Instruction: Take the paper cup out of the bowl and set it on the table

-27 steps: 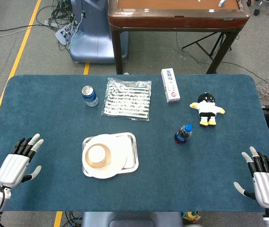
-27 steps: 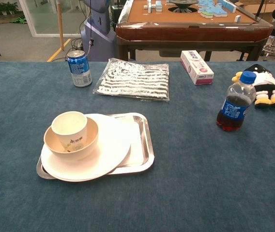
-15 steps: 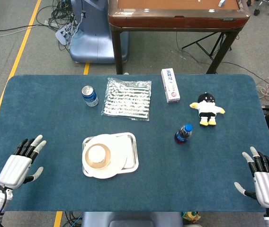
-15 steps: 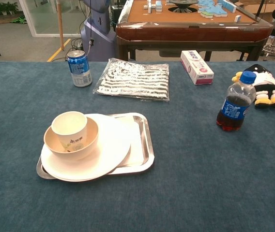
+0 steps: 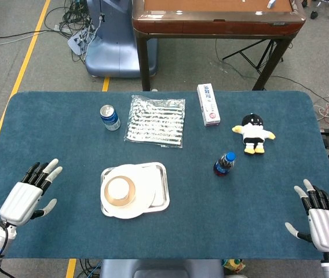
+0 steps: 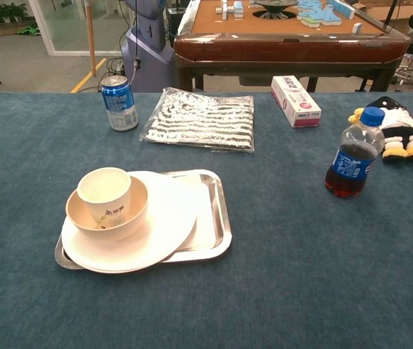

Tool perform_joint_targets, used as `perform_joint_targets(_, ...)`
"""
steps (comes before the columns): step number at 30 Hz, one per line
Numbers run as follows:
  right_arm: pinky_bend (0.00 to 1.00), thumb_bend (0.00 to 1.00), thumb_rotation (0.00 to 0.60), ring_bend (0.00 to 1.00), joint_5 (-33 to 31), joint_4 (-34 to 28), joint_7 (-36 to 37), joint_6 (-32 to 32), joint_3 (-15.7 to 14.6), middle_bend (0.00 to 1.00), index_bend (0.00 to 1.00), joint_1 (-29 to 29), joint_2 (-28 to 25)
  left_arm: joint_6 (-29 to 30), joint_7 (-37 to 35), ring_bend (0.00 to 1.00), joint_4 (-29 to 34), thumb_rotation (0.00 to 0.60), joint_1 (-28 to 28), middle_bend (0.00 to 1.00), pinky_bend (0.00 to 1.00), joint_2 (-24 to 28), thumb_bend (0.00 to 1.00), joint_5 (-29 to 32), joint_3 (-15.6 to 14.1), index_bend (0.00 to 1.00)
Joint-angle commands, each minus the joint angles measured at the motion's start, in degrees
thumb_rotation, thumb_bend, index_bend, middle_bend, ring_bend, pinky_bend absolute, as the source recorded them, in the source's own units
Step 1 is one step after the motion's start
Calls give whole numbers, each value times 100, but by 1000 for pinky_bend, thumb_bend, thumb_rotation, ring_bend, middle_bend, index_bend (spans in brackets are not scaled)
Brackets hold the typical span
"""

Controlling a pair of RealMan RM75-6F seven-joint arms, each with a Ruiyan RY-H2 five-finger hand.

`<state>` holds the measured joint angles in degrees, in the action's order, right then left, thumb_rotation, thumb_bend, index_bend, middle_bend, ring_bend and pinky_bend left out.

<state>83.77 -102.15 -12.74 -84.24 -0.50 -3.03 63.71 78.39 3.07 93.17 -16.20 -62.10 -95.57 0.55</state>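
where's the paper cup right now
The cup stands upright in the bowl, on the plate over the tray, left of centre around the middle of the table's depth in both views.

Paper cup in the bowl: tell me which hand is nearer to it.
Left. The left hand hovers open over the table to the left of the paper cup, a short reach away. The right hand sits at the far right edge, well past the bottle.
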Motion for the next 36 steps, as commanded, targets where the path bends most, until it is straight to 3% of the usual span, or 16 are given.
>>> perform_joint_targets(1,0,245,600,0,-38,6,17,8,34,0,0,26,11,-199,-39,0,-107,600,-151,0,0,-1,319,4,32,43)
perform_joint_targets(10,0,245,600,0,-255,53,131,224,78,0,0,118,-2,-615,396,0,-57,600,-523,0,0,-37,319,-82,97,78)
perform_joint_targets(20,0,246,600,0,-545,116,169,449,158,0,0,234,-10,-660,724,0,18,600,-668,0,0,-130,319,-532,-99,185)
perform_joint_targets(36,0,245,600,0,-693,167,385,539,188,0,0,286,-91,-1515,1259,0,337,600,-1152,0,0,-408,319,-467,-171,202)
